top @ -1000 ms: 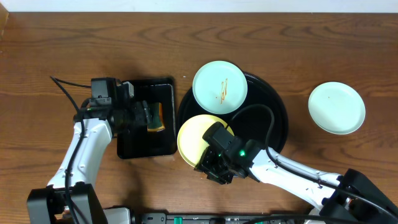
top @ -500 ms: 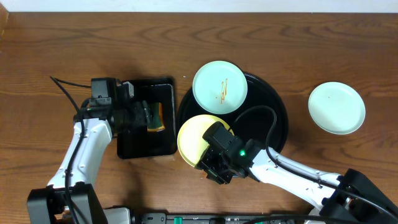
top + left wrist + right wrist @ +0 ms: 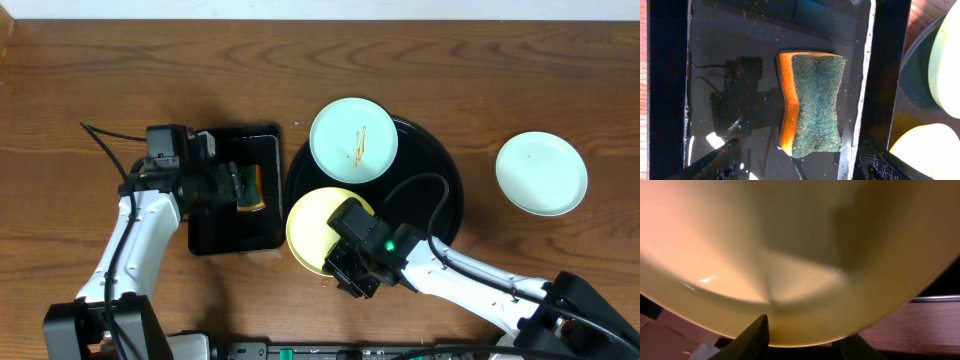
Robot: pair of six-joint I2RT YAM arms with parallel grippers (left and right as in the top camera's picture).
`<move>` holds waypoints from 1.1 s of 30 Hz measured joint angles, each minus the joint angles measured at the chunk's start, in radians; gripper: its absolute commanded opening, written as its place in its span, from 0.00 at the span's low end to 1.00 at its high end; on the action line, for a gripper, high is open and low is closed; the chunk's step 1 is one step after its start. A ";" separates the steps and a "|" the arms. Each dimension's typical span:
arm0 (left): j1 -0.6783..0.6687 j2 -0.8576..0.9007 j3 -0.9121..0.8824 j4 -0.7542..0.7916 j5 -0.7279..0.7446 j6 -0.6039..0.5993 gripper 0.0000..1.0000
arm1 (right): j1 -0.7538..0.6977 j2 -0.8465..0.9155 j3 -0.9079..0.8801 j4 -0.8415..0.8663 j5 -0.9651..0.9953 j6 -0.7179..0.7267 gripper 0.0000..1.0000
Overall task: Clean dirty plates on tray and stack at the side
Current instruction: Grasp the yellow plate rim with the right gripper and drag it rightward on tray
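My right gripper [image 3: 805, 332] has its jaws narrowed onto the rim of the yellow plate [image 3: 312, 225], one finger over the plate's face and the other at its underside. That plate sits at the tray's [image 3: 440, 190] 8 o'clock, overhanging the rim toward the table [image 3: 100, 60], face up and tilted. It is round, so it has no long axis. I grip it at its own 5 o'clock edge.

The smeared plate [image 3: 353, 140] lies flat at the tray's 11 o'clock, its thin sauce streak running roughly 12 to 6. The clean plate [image 3: 541, 173] rests on the table at the tray's 3 o'clock, well apart.

My left gripper [image 3: 800, 146] hangs wide open and empty over the sponge [image 3: 812, 105] in the small tray [image 3: 670, 85]. In the wrist view the sponge's long axis runs 12 to 6, green side up.
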 measured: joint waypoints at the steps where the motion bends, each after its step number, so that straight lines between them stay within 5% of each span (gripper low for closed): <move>1: 0.000 0.000 0.000 0.000 0.000 0.000 0.76 | 0.000 0.000 0.000 -0.006 0.003 0.000 0.31; 9: 0.000 0.000 0.000 -0.002 0.000 0.000 0.76 | -0.001 0.000 0.000 -0.026 0.027 0.006 0.02; 24: 0.000 0.000 0.000 -0.002 0.000 0.000 0.77 | -0.023 -0.001 0.000 -0.048 0.038 -0.237 0.01; 33: 0.000 0.000 0.000 -0.002 0.000 0.000 0.76 | -0.169 -0.048 -0.001 -0.082 0.125 -0.553 0.01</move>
